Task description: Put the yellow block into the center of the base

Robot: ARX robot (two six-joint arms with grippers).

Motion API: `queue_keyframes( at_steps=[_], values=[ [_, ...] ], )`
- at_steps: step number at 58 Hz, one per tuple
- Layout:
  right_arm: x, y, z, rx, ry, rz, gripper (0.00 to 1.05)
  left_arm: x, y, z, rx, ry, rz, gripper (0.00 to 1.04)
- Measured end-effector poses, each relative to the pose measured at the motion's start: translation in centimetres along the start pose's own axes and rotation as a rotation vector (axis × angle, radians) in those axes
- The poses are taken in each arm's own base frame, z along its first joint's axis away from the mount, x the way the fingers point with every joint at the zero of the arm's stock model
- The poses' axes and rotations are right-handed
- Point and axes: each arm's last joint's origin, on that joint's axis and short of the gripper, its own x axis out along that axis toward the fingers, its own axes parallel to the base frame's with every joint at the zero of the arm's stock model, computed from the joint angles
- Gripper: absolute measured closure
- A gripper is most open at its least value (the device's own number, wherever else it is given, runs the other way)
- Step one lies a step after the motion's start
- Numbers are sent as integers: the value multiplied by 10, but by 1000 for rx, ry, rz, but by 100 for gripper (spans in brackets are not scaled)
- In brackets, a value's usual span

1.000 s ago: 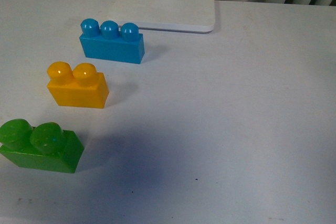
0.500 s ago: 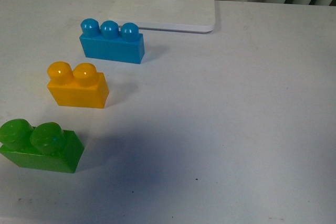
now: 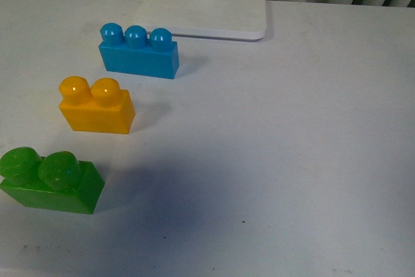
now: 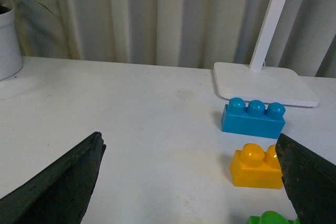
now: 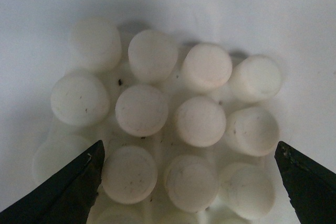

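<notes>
The yellow block (image 3: 96, 106), orange-yellow with two round studs, stands on the white table at the left, between a blue and a green brick. It also shows in the left wrist view (image 4: 256, 166), near one finger. My left gripper (image 4: 191, 182) is open and empty, above the table short of the block. The base (image 5: 168, 129), a white plate with round white studs, fills the right wrist view; it is out of the front view. My right gripper (image 5: 189, 182) is open and empty, right above the base. Neither arm shows in the front view.
A blue three-stud brick (image 3: 139, 51) stands behind the yellow block, a green two-stud brick (image 3: 50, 180) in front of it. A smooth white lamp foot (image 3: 204, 10) with its stem sits at the back. A white plant pot (image 4: 9, 43) stands far off.
</notes>
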Motion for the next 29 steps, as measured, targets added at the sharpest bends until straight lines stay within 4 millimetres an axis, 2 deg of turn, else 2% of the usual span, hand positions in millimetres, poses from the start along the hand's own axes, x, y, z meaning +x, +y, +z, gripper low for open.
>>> queue_keyframes(
  at_steps=[16, 29],
  values=[
    [0, 7, -4, -25, 45, 33, 9, 0, 0, 0, 0, 0, 0, 6],
    [-10, 33, -13, -27, 43, 117, 9, 0, 0, 0, 0, 0, 0, 6]
  ],
)
